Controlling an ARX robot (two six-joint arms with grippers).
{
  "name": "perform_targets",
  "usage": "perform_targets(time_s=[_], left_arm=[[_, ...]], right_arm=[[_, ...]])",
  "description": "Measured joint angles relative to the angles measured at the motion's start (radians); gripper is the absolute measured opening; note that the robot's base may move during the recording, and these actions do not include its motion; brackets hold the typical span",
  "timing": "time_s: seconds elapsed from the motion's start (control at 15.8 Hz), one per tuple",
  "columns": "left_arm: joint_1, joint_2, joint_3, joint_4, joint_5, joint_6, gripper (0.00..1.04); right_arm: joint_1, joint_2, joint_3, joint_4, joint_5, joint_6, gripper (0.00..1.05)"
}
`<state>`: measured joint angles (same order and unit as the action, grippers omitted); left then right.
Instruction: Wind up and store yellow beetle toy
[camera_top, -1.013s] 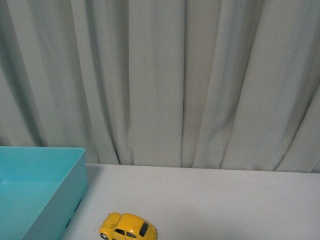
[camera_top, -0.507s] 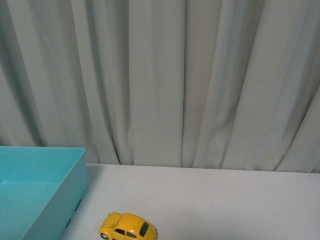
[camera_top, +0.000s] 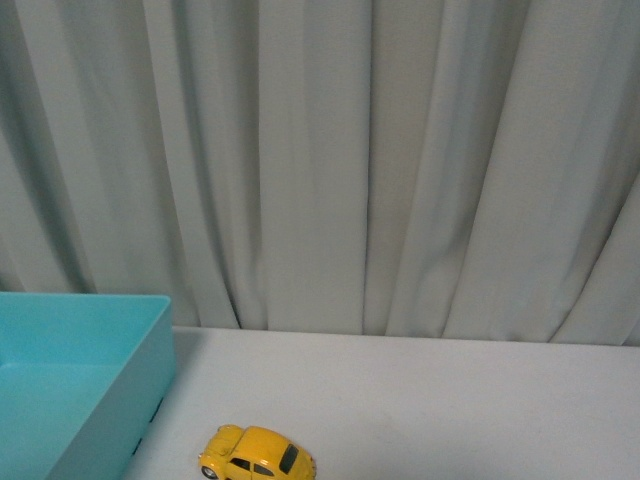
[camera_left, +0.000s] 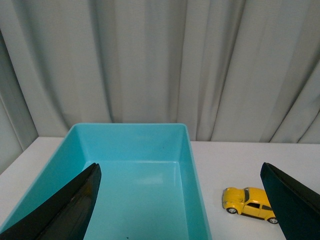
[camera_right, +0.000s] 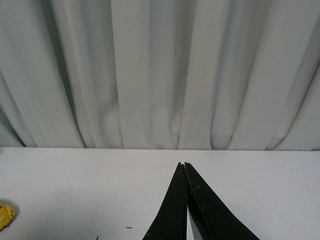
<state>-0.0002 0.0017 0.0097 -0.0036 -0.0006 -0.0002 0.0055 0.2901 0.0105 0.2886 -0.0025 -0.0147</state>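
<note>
The yellow beetle toy (camera_top: 257, 454) stands on its wheels on the white table (camera_top: 420, 400), just right of a turquoise bin (camera_top: 110, 370). In the left wrist view the toy (camera_left: 248, 204) sits beside the bin's right wall. My left gripper (camera_left: 180, 172) is open, its black fingers (camera_left: 70, 205) spread wide above the bin and the toy, holding nothing. My right gripper (camera_right: 183, 165) is shut and empty, its tips over bare table, well to the right of the toy, whose edge (camera_right: 5, 215) just shows. Neither arm appears in the front view.
The turquoise bin (camera_left: 135, 175) is empty inside. A pale pleated curtain (camera_top: 320, 160) hangs along the table's far edge. Bare white table (camera_right: 100, 185) lies between the toy and my right gripper.
</note>
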Motion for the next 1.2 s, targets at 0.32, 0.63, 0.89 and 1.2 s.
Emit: perform_targets(time_s=[0.32,0.63,0.89,1.2], left_arm=[[0.000,0.000,0.000,0.000,0.000,0.000,0.98],[0.000,0.000,0.000,0.000,-0.002,0.000,0.98],[0.000,0.000,0.000,0.000,0.000,0.000,0.98],[0.000,0.000,0.000,0.000,0.000,0.000,0.98]], right_arm=[[0.000,-0.079,0.000,-0.077,0.000,0.000,0.02],[0.000,-0.251,0.001,-0.296,0.001,0.000,0.02],[0.000,-0.288,0.000,-0.293,0.002,0.000,0.04],[0.000,-0.288,0.000,-0.292,0.003,0.000,0.45]])
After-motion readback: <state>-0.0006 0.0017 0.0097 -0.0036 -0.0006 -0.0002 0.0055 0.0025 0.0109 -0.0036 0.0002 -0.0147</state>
